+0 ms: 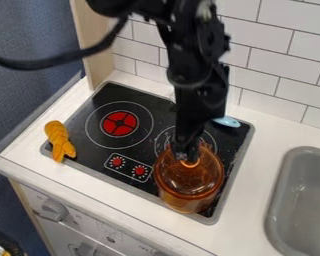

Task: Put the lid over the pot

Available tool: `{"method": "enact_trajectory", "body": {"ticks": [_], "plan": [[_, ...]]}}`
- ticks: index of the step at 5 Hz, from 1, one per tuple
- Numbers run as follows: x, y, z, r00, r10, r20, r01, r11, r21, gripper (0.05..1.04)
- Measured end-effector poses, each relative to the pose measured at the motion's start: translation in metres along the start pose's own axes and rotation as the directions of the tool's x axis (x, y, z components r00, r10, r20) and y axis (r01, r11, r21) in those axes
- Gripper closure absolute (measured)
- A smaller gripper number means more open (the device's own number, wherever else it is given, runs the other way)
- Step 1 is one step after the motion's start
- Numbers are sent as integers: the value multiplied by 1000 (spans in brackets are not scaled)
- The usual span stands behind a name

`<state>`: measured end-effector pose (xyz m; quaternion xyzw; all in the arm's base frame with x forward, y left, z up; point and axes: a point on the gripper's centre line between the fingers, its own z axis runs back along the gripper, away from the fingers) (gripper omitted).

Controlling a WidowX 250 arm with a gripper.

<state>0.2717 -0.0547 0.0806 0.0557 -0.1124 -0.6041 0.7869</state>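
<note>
Room lies between stove (88, 146) and sink (280, 186); arm (196, 65) blocks behind the pot (189, 203).

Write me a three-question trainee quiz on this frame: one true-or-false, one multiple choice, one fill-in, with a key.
1. True or false: the amber lid is over the amber pot.
2. Which lies at the left edge of the black hob, as the camera sees it?
A) the sink
B) the pot
C) the mustard-coloured item
3. Fill in: the pincer is at the lid's ____, at the centre of its top.

Key: 1. True; 2. C; 3. knob
</note>
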Motion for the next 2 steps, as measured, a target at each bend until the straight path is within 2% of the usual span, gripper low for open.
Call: {"method": "enact_trajectory", "body": {"ticks": [1, 2], "plan": [[-4, 5, 23, 999, -3, 32, 1, 999, 51, 83], [-4, 6, 24, 999, -5, 34, 3, 999, 54, 83]]}}
